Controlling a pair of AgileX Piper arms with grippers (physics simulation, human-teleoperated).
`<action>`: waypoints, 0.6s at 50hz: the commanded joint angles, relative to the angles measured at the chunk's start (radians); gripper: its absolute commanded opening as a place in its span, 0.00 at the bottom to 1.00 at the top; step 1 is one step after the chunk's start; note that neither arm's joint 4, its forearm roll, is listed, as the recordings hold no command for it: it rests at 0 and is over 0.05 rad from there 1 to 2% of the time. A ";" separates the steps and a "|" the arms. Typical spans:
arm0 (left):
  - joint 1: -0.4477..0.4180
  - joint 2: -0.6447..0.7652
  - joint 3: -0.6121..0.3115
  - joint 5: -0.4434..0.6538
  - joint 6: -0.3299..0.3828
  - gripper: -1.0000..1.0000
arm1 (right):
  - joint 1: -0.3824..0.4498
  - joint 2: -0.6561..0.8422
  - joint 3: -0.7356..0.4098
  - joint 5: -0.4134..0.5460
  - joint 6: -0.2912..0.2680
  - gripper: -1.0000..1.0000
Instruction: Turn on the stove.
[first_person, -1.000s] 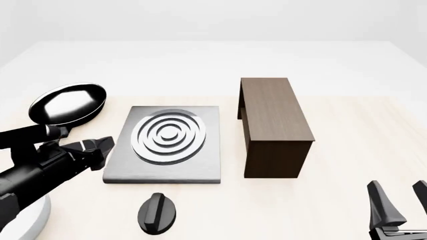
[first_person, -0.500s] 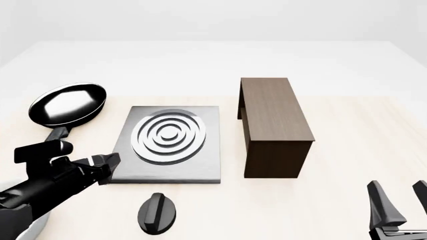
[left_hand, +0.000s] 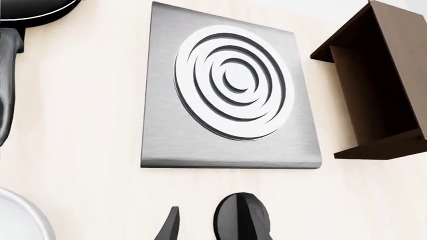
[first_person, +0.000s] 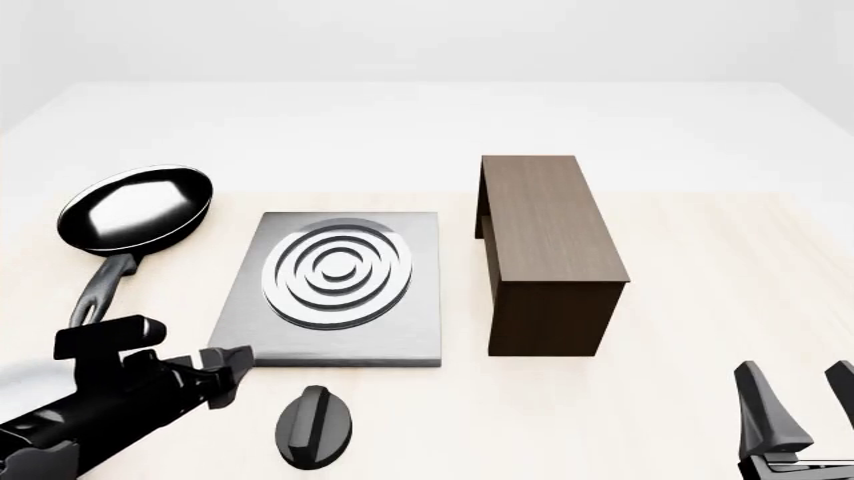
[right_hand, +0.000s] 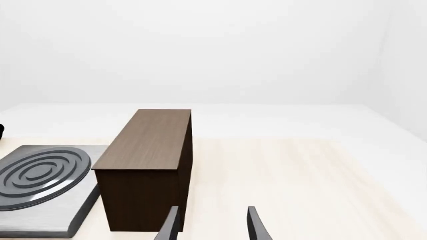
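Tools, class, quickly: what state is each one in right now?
Left tool: open; holding nothing, beside the knob.
Right tool: open, holding nothing.

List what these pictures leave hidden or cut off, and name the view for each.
1. Knob: the left wrist view's edge cuts it off.
2. Left gripper: jaw state unreadable in the front view; both fingers show in the wrist view.
3. Frying pan: cropped in the left wrist view.

Left arm (first_person: 94, 405): glossy black, blocky segments, boxy black module on top. Left gripper (first_person: 230, 368): black, tapered pointed fingers. Right gripper (first_person: 797, 410): dark grey, slim wedge-shaped fingers (right_hand: 169, 225).
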 joint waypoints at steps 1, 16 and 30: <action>-0.033 0.012 0.033 -0.002 -0.033 1.00 | 0.000 0.000 0.000 0.000 0.000 1.00; -0.033 -0.069 0.079 0.050 -0.072 1.00 | 0.000 0.000 0.000 0.000 0.000 1.00; -0.003 -0.117 0.132 0.085 -0.081 1.00 | 0.000 0.000 0.000 0.000 0.000 1.00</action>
